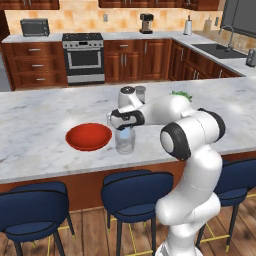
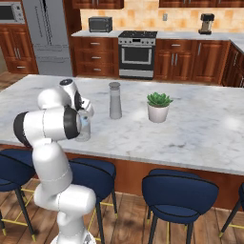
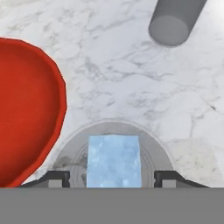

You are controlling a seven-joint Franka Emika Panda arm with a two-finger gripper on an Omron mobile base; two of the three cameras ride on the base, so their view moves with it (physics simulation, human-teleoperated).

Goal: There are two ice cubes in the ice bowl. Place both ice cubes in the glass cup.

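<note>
An ice cube (image 3: 113,160) is seen over the glass cup (image 3: 114,131), just beside the ice bowl (image 3: 26,109). The fingers (image 3: 57,178) are set apart; a rim strike could bounce it out.

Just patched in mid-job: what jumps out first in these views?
The red ice bowl on the marble island, close beside the glass cup. The gripper hangs right over the cup, a pale blue ice cube between its jaws, which stand apart. Behind stands a grey shaker.

a pale blue ice cube (image 3: 113,161) is over the clear glass cup (image 1: 125,141), just beside the red ice bowl (image 1: 88,136).
</note>
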